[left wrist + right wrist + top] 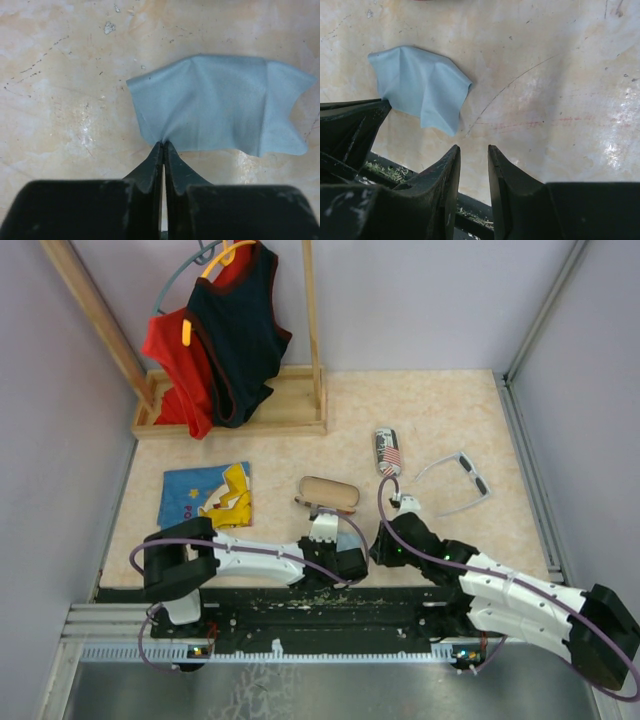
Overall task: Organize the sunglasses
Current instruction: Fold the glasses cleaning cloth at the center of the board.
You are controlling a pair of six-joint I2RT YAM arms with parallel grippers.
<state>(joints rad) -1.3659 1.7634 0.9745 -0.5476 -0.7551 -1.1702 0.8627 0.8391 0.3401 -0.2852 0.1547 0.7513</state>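
Observation:
The white-grey sunglasses [460, 480] lie unfolded on the table at the right, beyond my right arm. My left gripper [164, 144] is low over the table near the front edge. Its jaws are pressed together on the near edge of a light-blue cloth [225, 105], which bunches up at the pinch. In the top view my left gripper hides part of this cloth. Just to its right, my right gripper [474, 147] stands open with only bare table between its fingers. The cloth [420, 85] lies ahead and left of it, untouched.
A tan oblong case [328, 492] lies just beyond the left gripper [355, 570]. A flag-print can [388, 452] lies further back. A blue and yellow cloth item [208, 495] sits at the left. A wooden rack with hanging clothes [230, 330] stands at the back left.

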